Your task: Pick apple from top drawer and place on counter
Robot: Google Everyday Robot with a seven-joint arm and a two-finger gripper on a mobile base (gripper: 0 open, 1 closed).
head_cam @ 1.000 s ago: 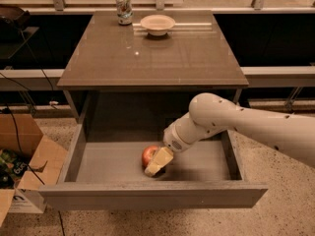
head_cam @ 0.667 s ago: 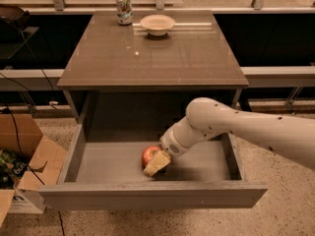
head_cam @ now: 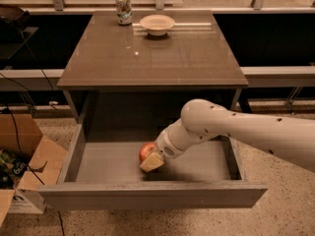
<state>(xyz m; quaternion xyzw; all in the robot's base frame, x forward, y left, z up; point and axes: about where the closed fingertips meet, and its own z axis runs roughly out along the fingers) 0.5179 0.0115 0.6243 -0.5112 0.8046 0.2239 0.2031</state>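
Note:
The apple (head_cam: 145, 150) is small and red and lies on the floor of the open top drawer (head_cam: 197, 163), left of the middle. My gripper (head_cam: 150, 159) reaches down into the drawer from the right and sits right against the apple, covering its lower front. The white arm crosses the drawer's right half. The counter (head_cam: 157, 58) is the glossy dark-brown top above the drawer.
A pale shallow bowl (head_cam: 157, 23) and a can (head_cam: 123, 8) stand at the back of the counter. Cardboard boxes (head_cam: 24, 176) sit on the floor to the left of the drawer. A low ledge (head_cam: 275, 75) runs behind the cabinet.
My arm and gripper have shifted left inside the drawer, closing onto the apple. The apple has stayed roughly in place.

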